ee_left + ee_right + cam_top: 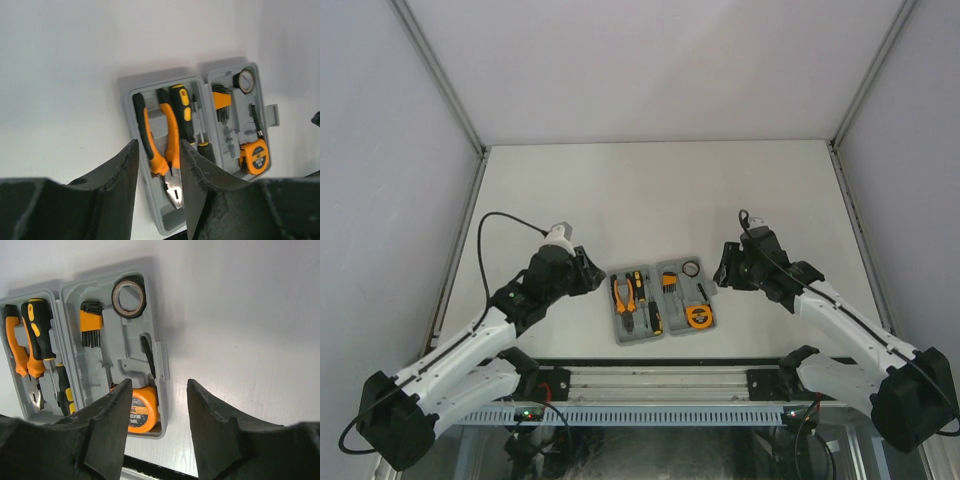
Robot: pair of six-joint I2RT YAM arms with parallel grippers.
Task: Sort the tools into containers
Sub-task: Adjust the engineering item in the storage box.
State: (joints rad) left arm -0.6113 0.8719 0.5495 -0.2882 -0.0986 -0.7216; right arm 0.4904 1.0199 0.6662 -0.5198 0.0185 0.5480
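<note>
The grey case (658,300) lies open near the table's front edge. Its left half holds orange-handled pliers (171,130) and a yellow-and-black screwdriver (182,107), with a second screwdriver (64,387) beside them. The right half holds the orange hex-key set (91,321), a round ring (128,296) and the orange tape measure (142,410). My left gripper (592,272) hovers just left of the case, open and empty, and in its wrist view the left gripper (158,145) frames the pliers' head. My right gripper (723,268) hovers just right of the case, and the right gripper (159,385) stands open around the case's latch edge (161,360).
A black rail (650,368) runs along the table's near edge, close in front of the case. White walls with grey corner posts (440,75) enclose the table on three sides. A black cable (490,225) loops over the left arm.
</note>
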